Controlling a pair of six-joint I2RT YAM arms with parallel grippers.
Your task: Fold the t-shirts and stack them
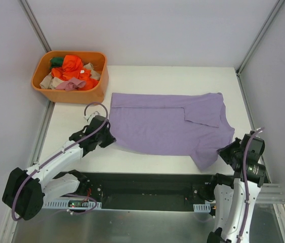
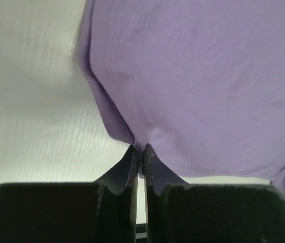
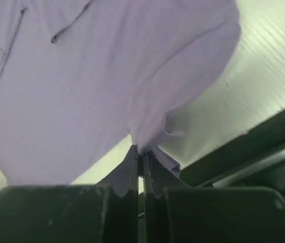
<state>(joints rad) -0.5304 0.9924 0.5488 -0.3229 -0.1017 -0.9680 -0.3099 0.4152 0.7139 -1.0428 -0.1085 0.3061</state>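
Fabric of the purple t-shirt lies spread on the bench; left gripper and right gripper pinch its near corners, jaws clenched.

Soft cloth, ribbed tabletop
The lilac t-shirt is matt knitted cloth; the white tabletop looks faintly ribbed and slightly glossy; the orange basket is smooth plastic.

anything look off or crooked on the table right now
Nothing spilled or damaged. The purple t-shirt lies slightly askew: its near right sleeve juts out toward the table's front edge, pinched in the right pincer, while the left pincer grips the near left corner.
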